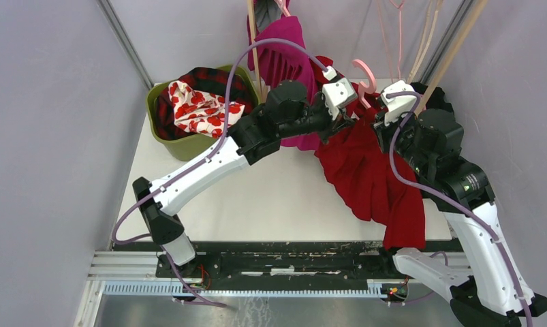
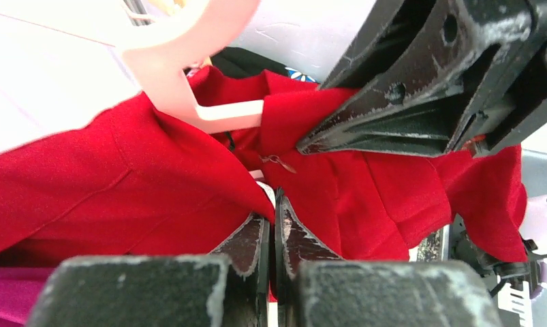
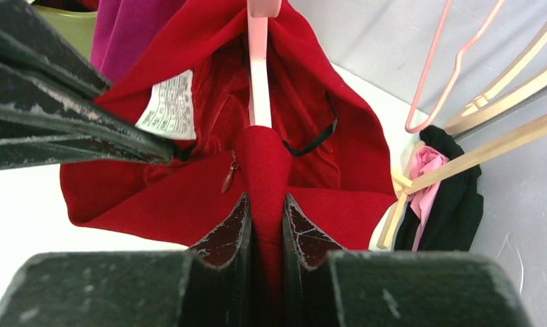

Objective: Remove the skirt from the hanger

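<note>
At the far left of the bench (image 1: pixel 277 201) stands a green tub (image 1: pixel 189 146) holding a red-and-white printed cloth (image 1: pixel 199 109) over a dark plaid garment. Just right of it a magenta garment (image 1: pixel 280 51) hangs from above.

The left end effector (image 2: pixel 273 211) reaches in from the left with its fingers pressed together. The edge of a fold of the red skirt (image 1: pixel 369 174) lies right at their tips, but whether cloth is caught between them cannot be told.

The skirt is right of centre. Its waist is bunched up around the pink hanger (image 1: pixel 364 71) between the two arms, and the rest trails down across the bench and over the near edge. A white care label (image 3: pixel 167 102) shows inside the waist.

The right end effector (image 3: pixel 266 204) stands narrow, clamped on a raised fold of the skirt just below the hanger's stem.

Farther right, a black garment (image 3: pixel 454 204) and a pink cloth (image 3: pixel 424 163) lie below wooden hangers (image 3: pixel 502 136) and a pink wire hanger (image 3: pixel 441 75).
</note>
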Robot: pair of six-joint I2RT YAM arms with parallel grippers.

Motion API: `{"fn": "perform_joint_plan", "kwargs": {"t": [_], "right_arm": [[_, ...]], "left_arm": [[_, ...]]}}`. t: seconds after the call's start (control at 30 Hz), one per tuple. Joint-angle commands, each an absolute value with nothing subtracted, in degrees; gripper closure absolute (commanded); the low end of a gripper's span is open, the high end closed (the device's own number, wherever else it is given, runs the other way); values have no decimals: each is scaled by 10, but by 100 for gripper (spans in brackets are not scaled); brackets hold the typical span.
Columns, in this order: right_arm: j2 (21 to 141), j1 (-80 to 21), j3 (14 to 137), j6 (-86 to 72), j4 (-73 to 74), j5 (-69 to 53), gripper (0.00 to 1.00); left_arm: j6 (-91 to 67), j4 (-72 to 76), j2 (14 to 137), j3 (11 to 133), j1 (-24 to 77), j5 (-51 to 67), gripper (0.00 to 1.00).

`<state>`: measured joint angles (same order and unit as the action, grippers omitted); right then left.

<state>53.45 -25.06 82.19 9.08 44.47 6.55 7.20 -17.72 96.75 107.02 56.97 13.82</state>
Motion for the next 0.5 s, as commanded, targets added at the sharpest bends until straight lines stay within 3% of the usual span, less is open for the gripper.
{"fn": "perform_joint_plan", "kwargs": {"t": [0.0,0.03,0.1,0.17,0.2,0.47], "right_arm": [[526,-251,836,86,316,80,99],[526,-251,838,87,318,81,99],[525,-251,842,90,321,80,99],[524,-251,844,93,323,80,99],[524,-251,844,94,324,81,99],[522,-251,849,105,341,75,99]], "left_arm": [[48,-175,941,1051,592,188,95],[57,-182,942,1051,593,180,88],[88,-207,942,1057,592,161,55],[141,-239,937,1065,592,146,35],[169,-254,933,1065,592,137,29],[364,-317,877,1045,563,117,25]]}}
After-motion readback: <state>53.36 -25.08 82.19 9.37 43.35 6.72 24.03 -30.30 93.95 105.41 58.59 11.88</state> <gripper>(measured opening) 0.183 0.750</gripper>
